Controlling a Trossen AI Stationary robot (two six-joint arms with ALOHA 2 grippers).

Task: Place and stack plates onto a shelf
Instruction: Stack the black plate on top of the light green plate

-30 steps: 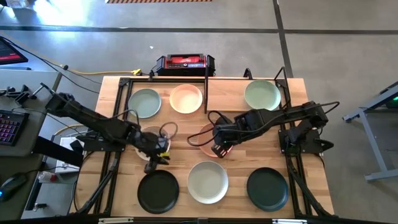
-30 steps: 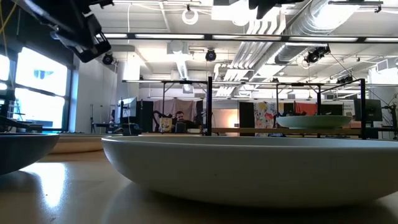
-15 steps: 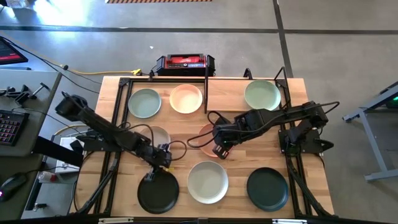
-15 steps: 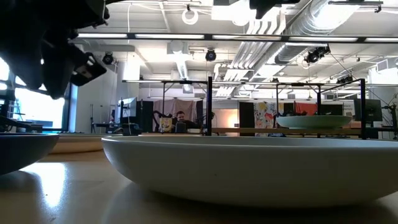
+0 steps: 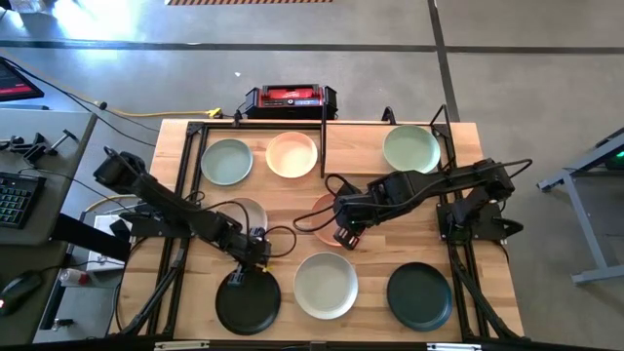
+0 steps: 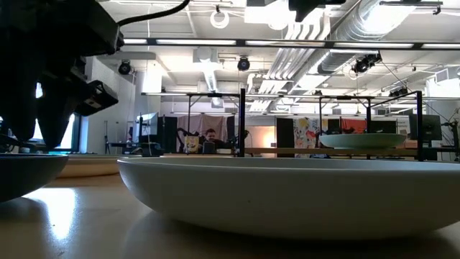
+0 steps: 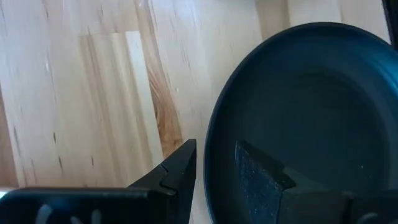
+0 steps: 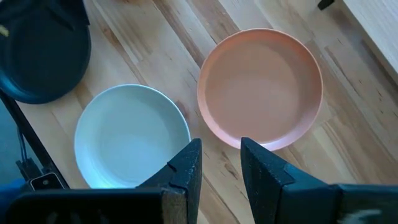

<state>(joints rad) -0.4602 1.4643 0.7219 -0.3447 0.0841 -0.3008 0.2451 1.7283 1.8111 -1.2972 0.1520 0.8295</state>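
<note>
A black plate (image 5: 248, 302) lies on the table near its front left. My left gripper (image 5: 238, 277) is low at this plate's far rim (image 7: 210, 155), open, with one finger outside the rim and one over the plate's inside. My right gripper (image 5: 343, 237) hangs open, high over the near edge of a terracotta plate (image 5: 325, 216) at the table's middle. The shelf (image 5: 359, 144) at the far edge carries a pale green plate (image 5: 226, 161); a cream plate (image 5: 292, 154) and another pale green plate (image 5: 411, 148) lie on the table beside it.
A beige plate (image 5: 250, 212), an off-white plate (image 5: 326, 286) and a dark plate (image 5: 419, 296) lie flat on the table. A red-and-black box (image 5: 290, 98) stands behind the shelf. The shelf's black upright divider (image 5: 323, 146) rises between the cream plate and the right bay.
My left gripper has gone down and toward the table's near edge, from above the beige plate to the black plate's far rim, tipping more steeply downward. Its fingers have kept the same gap. No plate has moved.
</note>
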